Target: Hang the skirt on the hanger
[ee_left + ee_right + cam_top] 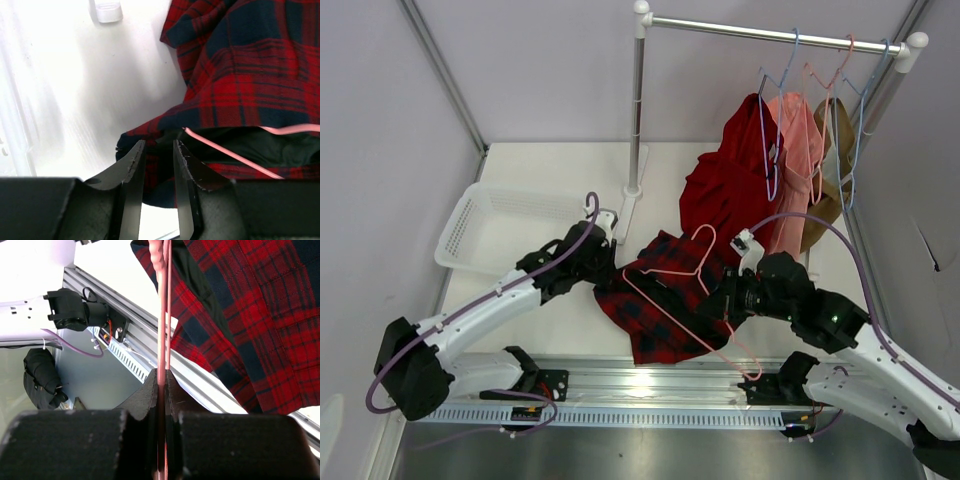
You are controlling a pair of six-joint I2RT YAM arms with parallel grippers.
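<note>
Right jaws: I am seeing the right gripper pressed together on the hanger, its two pink wires running straight up out of the pinch.
Left jaws: I am reading the left gripper as slightly spread, with a narrow gap between the fingers. The tips are sitting at the skirt's left edge, and I cannot tell whether they are touching the cloth.
Hanger: thin pale-pink wire, lying tilted across the skirt in the top view, with its hook pointing toward the rack. One wire is showing inside a dark fold of the skirt in the left wrist view.
Skirt look: soft red-and-black plaid with dark blue-black squares crossed by fine lines, rumpled and folded over, and a dark lining is showing at the opening.
Skirt place: it is lying on the white table between the two grippers, its near edge reaching toward the metal rail.
Arms: the left gripper is coming in at the skirt's left side and the right gripper at its right side.
Beyond: a white basket is sitting on the table to the left. A clothes rack behind is carrying a red garment, a salmon garment and blue hangers.
</note>
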